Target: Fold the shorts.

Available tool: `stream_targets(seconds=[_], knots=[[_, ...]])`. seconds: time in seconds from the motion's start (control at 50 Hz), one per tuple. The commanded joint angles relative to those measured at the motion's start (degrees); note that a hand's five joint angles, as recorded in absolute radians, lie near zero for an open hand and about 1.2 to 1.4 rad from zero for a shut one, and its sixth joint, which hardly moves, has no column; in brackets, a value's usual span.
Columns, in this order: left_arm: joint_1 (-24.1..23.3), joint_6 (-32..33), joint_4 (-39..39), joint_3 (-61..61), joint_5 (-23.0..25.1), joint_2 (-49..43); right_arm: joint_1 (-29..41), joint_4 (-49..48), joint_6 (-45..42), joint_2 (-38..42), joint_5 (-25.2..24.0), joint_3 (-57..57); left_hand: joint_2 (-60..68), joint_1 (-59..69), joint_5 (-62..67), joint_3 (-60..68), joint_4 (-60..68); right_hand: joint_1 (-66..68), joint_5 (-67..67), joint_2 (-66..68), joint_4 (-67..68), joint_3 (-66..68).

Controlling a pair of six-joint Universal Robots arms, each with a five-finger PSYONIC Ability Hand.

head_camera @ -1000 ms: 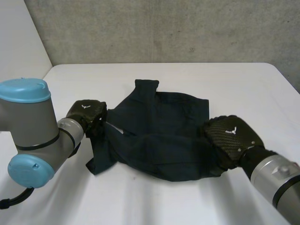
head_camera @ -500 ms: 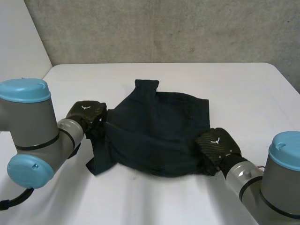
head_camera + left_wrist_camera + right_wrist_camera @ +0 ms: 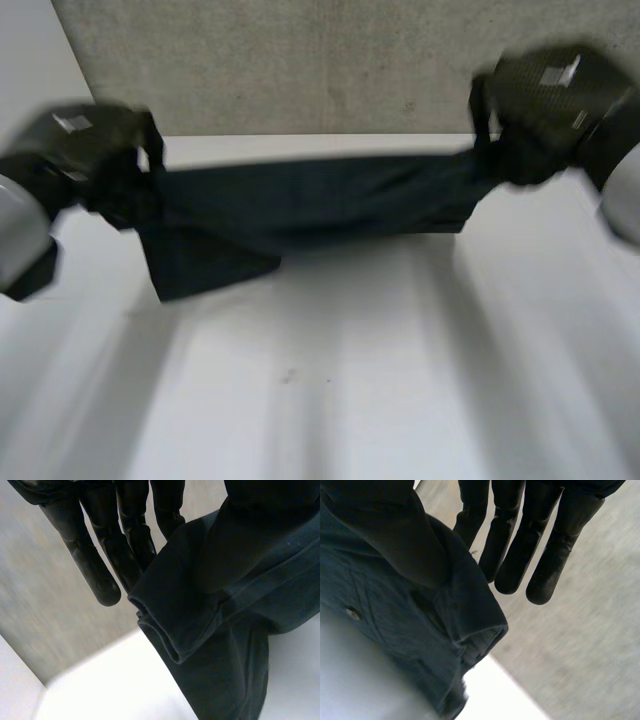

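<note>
- Above the tabletop point(image 3: 380, 380), the shorts point(image 3: 310, 200) now hang stretched in a band between my two hands; half a second ago they lay rumpled.
- My left hand point(image 3: 85, 150) has one end pinched at its thumb side, with the other fingers point(image 3: 100, 555) straight and apart.
- My right hand point(image 3: 545, 95) holds the opposite end likewise, its spare fingers point(image 3: 545, 555) straight.
- I judge this to be the lift before laying the shorts down spread out; one part sags near the left end.
</note>
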Motion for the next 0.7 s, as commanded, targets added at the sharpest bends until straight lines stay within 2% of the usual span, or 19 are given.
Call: stream_targets(seconds=[0.02, 0.12, 0.18, 0.28, 0.38, 0.48, 0.56, 0.7], knots=[[0.24, 0.08, -7.79, 7.08, 0.03, 12.19, -0.14, 7.79, 0.02, -1.88, 0.02, -15.19, 10.99, 14.70, 14.69, 11.34, 10.94, 25.02, 14.45, 13.02, 11.72, 12.33], [0.16, 0.08, -8.41, 6.38, 0.03, 11.15, 0.03, 9.56, -0.25, 0.48, -0.07, -14.15, 10.99, 14.70, 14.69, 11.34, 10.94, 25.02, 14.45, 13.02, 11.72, 12.33], [0.07, 0.08, -8.23, 4.45, 0.03, 7.81, 0.65, 9.74, -0.60, 4.79, 0.19, -12.22, 10.99, 14.70, 14.69, 11.34, 10.94, 25.02, 14.45, 13.02, 11.72, 12.33], [0.16, 0.17, -7.00, 2.86, -0.23, -5.27, 1.53, 9.39, -0.95, 11.38, 0.54, -9.14, 10.99, 14.70, 14.69, 11.34, 10.94, 25.02, 14.45, 13.02, 11.72, 12.33], [0.24, 0.17, -4.63, 6.54, -0.58, -19.16, 2.58, 7.99, -0.78, 19.80, 1.07, -7.90, 10.99, 14.70, 14.69, 11.34, 10.94, 25.02, 14.45, 13.02, 11.72, 12.33], [-0.46, 0.35, -2.87, 17.59, -1.46, -32.95, 3.29, 1.31, -0.51, 26.32, 4.05, -8.61, 10.99, 14.70, 14.69, 11.34, 10.94, 25.02, 14.45, 13.02, 11.72, 12.33], [-0.28, 2.18, -2.78, 29.18, -1.37, -40.34, 3.38, -6.33, -0.60, 30.02, 7.31, -10.97, 10.99, 14.70, 14.69, 11.34, 10.94, 25.02, 14.45, 13.02, 11.72, 12.33], [-0.90, 2.81, 1.42, 49.51, -1.46, -43.62, 3.38, -22.48, -0.52, 31.00, 9.07, -20.88, 10.99, 14.70, 14.69, 11.34, 10.94, 25.02, 14.45, 13.02, 11.72, 12.33]])
